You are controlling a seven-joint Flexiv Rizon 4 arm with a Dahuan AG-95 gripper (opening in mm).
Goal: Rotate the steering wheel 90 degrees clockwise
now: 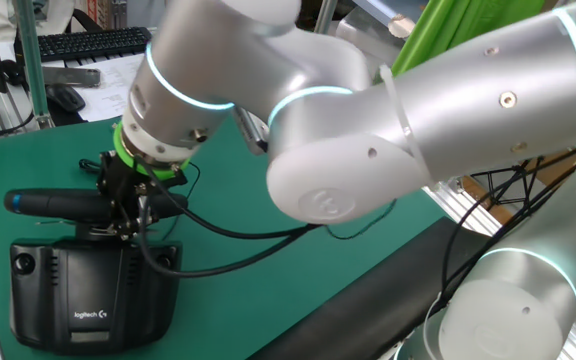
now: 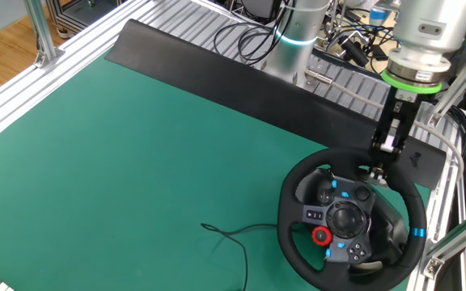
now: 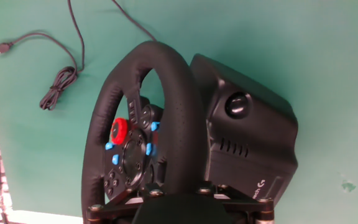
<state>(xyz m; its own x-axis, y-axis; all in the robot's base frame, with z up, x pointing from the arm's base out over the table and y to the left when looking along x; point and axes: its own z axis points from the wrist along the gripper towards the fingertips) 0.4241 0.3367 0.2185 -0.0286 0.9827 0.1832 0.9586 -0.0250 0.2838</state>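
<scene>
The steering wheel point(image 1: 58, 204) shows edge-on in one fixed view as a padded black bar with a blue stripe at its left end, joined to its black base point(image 1: 93, 285). In the other fixed view the wheel point(image 2: 288, 218) faces the camera, with the blue stripe on the right of the rim. My gripper point(image 1: 128, 212) sits over the rim, at its far upper right in the other fixed view point(image 2: 385, 166). In the hand view the rim point(image 3: 179, 99) runs down between my fingers, and my gripper point(image 3: 178, 190) is shut on it. The base point(image 3: 253, 137) lies to the right.
A loose USB cable point(image 3: 61, 81) lies on the green mat left of the wheel. A black keyboard point(image 1: 93, 43) and a mouse point(image 1: 65, 97) sit at the far back. Aluminium frame rails point(image 2: 443, 234) border the table close to the wheel.
</scene>
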